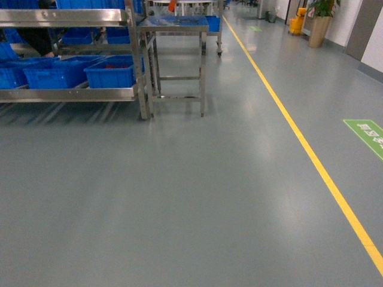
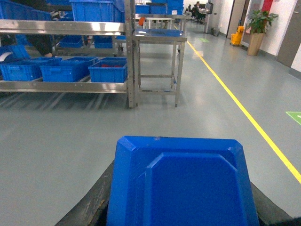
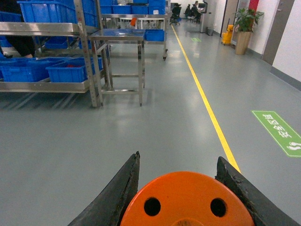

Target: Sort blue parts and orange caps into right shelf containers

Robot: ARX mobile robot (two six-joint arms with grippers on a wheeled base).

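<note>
Between our right gripper (image 3: 178, 188) fingers sits an orange cap (image 3: 187, 200), pinched at six o'clock. Our left gripper (image 2: 181, 197) clamps a blue part (image 2: 181, 183); shelf containers (image 1: 111, 72) wait at ten o'clock.

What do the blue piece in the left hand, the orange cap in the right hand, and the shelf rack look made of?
Blue part: seemingly moulded plastic, smooth, slightly glossy, with bevelled edges. Orange cap: likely plastic, matte, with two round holes. Shelf rack: probably stainless steel, a brushed silver sheen.
</note>
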